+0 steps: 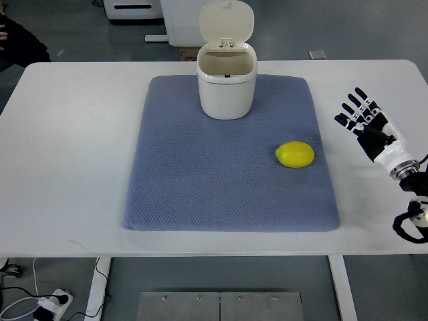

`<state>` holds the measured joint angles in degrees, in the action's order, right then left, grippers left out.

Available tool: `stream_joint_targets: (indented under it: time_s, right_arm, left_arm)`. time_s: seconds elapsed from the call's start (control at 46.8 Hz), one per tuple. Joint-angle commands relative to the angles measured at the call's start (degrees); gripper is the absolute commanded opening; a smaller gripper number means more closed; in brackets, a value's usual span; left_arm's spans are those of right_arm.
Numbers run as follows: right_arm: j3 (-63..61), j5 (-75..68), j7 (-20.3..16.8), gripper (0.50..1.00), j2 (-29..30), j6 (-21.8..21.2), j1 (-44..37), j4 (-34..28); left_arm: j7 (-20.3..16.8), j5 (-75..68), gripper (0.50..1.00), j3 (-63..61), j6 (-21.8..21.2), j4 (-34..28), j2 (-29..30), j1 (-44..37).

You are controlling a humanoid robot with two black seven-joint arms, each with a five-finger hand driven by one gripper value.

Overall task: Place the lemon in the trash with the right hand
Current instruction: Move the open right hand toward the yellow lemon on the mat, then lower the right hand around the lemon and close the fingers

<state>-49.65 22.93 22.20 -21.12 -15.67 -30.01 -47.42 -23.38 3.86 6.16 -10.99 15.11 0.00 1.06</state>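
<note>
While my right hand (364, 115) waits open at right, the reach hasn't begun.
Next: grasp the lemon (295, 154) at centre-right, carry to the open trash bin (227, 80).

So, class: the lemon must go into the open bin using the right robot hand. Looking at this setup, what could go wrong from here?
1. The lemon is round and lies loose on the blue mat; a poor approach by the right robot hand, now open and off to the side, might roll it away.
2. The bin has a narrow opening and its raised lid stands behind it; a bump could tip the bin, or the drop could miss.
</note>
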Motion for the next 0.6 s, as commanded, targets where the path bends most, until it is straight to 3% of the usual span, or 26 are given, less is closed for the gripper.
stream_joint_targets:
  time_s: [0.0,0.342,0.577]
  right_arm:
    - [3.8,0.2,2.2,0.998,-1.6,0.1,-1.5,0.0]
    - [8.1,2.7,3.3,0.998,-2.6,-0.1,-3.0,-0.2]
    - [13.6,5.5,6.7,0.998,-3.8,-0.2,-4.3,-0.9]
  left_arm:
    - [0.0,0.0,1.0,0.0,0.0,0.0,0.0,0.0]
    - [0.0,0.0,1.0,0.0,0.0,0.0,0.0,0.0]
    - [0.0,0.0,1.0,0.0,0.0,0.0,0.0,0.0]
